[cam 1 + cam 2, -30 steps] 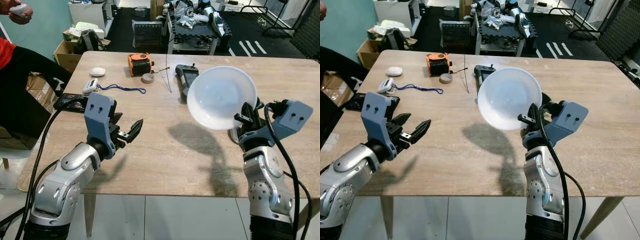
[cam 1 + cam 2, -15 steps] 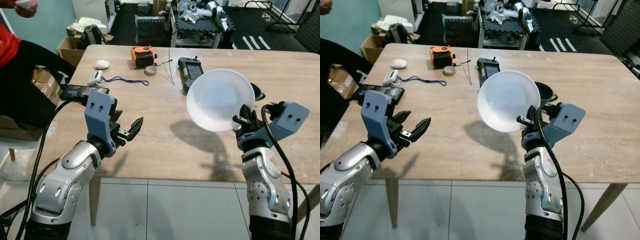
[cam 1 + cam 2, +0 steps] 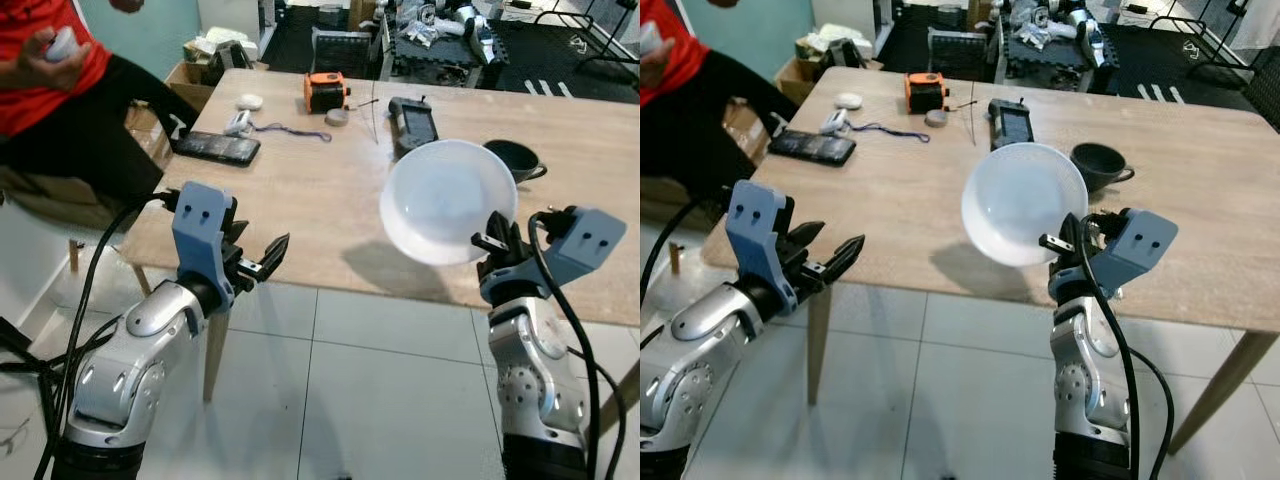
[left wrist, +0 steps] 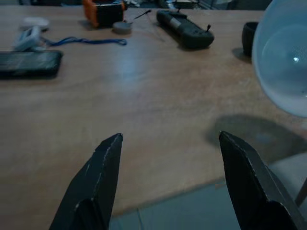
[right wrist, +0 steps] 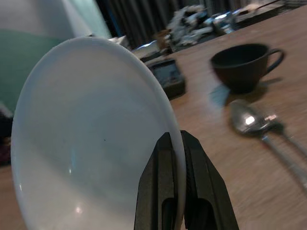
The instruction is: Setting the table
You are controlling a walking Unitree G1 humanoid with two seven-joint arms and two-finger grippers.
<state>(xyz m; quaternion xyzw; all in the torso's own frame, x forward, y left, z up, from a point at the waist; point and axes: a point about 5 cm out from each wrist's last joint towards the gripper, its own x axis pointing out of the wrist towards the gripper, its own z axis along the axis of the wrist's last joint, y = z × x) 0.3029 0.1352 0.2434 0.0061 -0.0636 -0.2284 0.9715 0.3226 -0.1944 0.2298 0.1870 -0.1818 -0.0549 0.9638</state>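
White bowl [image 3: 446,200] is pinched at its rim by the right claw [image 5: 176,158] above the wooden table [image 3: 300,190]; left claw [image 4: 168,143] gapes wide.

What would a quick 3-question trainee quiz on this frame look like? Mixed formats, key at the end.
1. True or false: the white bowl is resting flat on the table.
2. Which gripper is open with nothing in it? A) left gripper B) right gripper
3. Fill in: near the dark cup, a metal ____ lies on the table.

Key
1. False. The right gripper pinches the bowl's rim and holds it tilted in the air, its shadow on the wood below.
2. A. Its fingers are spread apart near the table's front edge; the right is shut on the bowl.
3. spoon.
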